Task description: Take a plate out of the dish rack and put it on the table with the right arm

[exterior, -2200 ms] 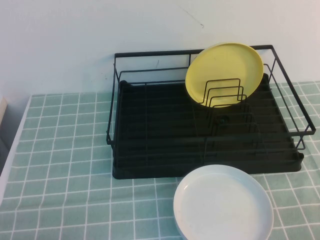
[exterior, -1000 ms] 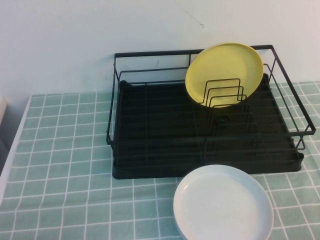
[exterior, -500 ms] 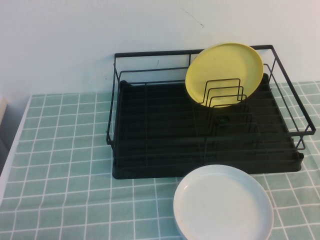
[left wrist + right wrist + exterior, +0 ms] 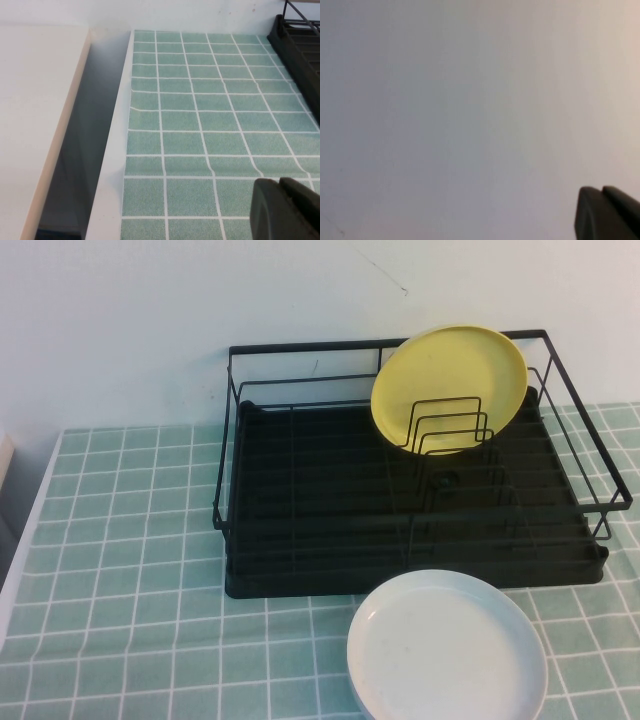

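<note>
The plate (image 4: 449, 388) stood on edge among the dividers just right of the rack's (image 4: 300, 502) centre, nearer the right gripper (image 4: 607, 214), which faced only blank wall, while the left gripper (image 4: 285, 210) hung over the table's (image 4: 120, 540) left edge; I couldn't tell either's grip.

Place: a test table set up like a kitchen corner.
Kitchen signs: a dish rack (image 4: 400, 490) and a white plate (image 4: 447, 650) are seen.
Table (image 4: 120, 570): covered with green tile-look cloth.
Behind: a bare white wall (image 4: 200, 300).
Grippers: the left gripper (image 4: 285, 210) is seen low over the cloth, the rack far ahead of it; only blank wall is seen ahead of the right gripper (image 4: 607, 215).
</note>
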Robot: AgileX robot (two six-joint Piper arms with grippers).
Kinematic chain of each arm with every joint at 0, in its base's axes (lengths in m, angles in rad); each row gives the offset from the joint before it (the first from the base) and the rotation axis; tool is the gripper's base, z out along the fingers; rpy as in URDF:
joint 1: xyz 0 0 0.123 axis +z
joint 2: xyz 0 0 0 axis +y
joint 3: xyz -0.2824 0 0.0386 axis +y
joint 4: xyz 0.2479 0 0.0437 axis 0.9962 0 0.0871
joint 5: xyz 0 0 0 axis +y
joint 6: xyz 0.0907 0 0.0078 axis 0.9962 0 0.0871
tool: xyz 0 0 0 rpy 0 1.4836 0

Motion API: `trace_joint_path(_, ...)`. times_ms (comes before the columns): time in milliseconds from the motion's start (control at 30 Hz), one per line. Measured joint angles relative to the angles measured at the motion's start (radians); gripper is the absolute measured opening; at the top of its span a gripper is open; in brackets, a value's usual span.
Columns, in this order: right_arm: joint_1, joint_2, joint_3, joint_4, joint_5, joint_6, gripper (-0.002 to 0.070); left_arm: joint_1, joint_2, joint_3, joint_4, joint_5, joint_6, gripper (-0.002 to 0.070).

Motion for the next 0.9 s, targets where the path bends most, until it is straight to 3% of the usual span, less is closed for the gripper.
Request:
trace_joint_path(233,0.000,0.060,-0.297,0.110,0.403,-0.138,-0.0001,0.000,0.000,0.000,0.000,0.000,0.000,-0.0003)
trace_joint_path(433,0.000,0.302,-0.583,0.221,0.641,-0.138,-0.0001,0.000,0.000,0.000,0.000,0.000,0.000,-0.0003)
trace_joint_path(733,0.000,0.745,-0.948,0.228,0.892,-0.233,-0.0001,0.000,0.000,0.000,0.000,0.000,0.000,-0.0003)
trace_joint_path(900,0.000,0.977,-1.128,0.240,0.984,-0.371,-0.0001,0.000,0.000,0.000,0.000,0.000,0.000,-0.0003)
